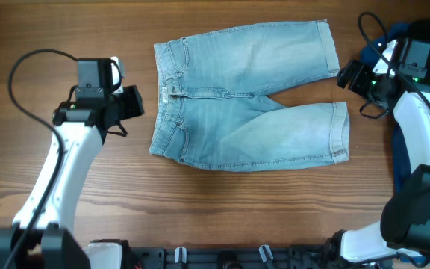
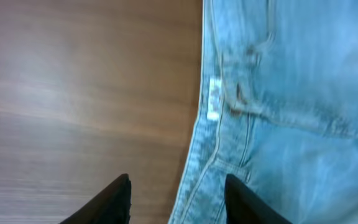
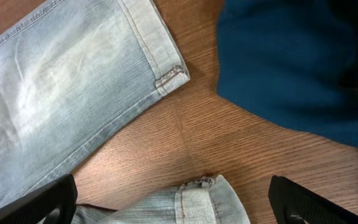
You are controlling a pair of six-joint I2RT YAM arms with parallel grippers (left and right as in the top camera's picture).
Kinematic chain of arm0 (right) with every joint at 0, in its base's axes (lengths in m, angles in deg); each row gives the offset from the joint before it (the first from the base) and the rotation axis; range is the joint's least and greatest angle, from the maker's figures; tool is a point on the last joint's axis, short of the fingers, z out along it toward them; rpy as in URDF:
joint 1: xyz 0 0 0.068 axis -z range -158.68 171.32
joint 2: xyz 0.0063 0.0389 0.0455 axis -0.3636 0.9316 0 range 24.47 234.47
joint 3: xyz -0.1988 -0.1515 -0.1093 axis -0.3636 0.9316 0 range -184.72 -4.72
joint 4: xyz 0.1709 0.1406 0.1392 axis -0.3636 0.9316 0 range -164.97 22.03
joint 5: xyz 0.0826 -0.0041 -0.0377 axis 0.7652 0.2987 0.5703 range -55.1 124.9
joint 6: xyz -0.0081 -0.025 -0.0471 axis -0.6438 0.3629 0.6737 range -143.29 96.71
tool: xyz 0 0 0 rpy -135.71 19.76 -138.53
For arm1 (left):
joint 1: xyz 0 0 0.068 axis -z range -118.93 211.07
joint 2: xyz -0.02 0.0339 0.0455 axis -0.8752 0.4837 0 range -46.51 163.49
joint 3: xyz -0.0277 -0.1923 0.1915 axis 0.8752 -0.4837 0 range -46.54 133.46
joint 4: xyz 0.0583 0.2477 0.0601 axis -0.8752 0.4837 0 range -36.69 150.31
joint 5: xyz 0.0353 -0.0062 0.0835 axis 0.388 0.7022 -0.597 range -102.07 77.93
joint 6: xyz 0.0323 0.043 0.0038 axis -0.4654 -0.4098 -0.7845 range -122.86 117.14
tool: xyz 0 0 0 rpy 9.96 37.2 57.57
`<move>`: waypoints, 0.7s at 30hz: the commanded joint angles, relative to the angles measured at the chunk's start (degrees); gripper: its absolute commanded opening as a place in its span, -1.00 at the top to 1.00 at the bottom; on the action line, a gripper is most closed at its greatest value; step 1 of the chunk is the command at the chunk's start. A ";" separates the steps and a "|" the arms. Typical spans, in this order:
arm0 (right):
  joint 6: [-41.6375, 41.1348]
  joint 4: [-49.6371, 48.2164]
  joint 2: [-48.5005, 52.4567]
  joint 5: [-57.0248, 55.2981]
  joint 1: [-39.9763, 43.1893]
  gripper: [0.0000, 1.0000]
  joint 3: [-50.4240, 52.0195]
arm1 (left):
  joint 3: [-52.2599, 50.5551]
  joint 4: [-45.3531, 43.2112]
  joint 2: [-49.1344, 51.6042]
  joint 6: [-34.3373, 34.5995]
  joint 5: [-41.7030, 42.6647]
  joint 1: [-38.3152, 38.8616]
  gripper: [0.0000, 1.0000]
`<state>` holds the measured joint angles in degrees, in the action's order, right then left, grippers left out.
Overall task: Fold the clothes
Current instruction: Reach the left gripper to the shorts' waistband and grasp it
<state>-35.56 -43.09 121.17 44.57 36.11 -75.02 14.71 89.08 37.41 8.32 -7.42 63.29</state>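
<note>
Light blue denim shorts (image 1: pixel 245 97) lie flat on the wooden table, waistband to the left, legs to the right. My left gripper (image 1: pixel 134 102) is open beside the waistband's left edge; its wrist view shows the waistband hem (image 2: pixel 211 168) between the open fingers (image 2: pixel 178 202). My right gripper (image 1: pixel 347 75) is open and empty by the gap between the two leg cuffs. Its wrist view shows the far leg cuff (image 3: pixel 157 46) and the near leg cuff (image 3: pixel 207 199) between the wide-open fingers (image 3: pixel 173 202).
A dark blue garment (image 1: pixel 403 149) lies at the right table edge, under the right arm; it also shows in the right wrist view (image 3: pixel 297 62). Bare wood surrounds the shorts. Cables run from both arms.
</note>
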 commanded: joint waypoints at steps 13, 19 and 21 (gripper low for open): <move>0.11 -0.13 0.46 0.72 0.17 -0.99 -1.05 | 0.57 12.76 16.39 -0.48 11.06 0.17 -0.23; 0.11 -0.15 0.46 0.72 0.17 -0.99 -1.05 | -2.43 11.43 16.39 -0.46 11.43 0.17 -0.16; 0.11 -0.15 0.46 0.72 0.17 -0.99 -1.05 | -3.04 10.51 16.39 -0.46 11.43 0.17 -0.02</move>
<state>-35.56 -43.09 121.17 44.57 36.11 -75.02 12.85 100.58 53.10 8.02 2.87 63.31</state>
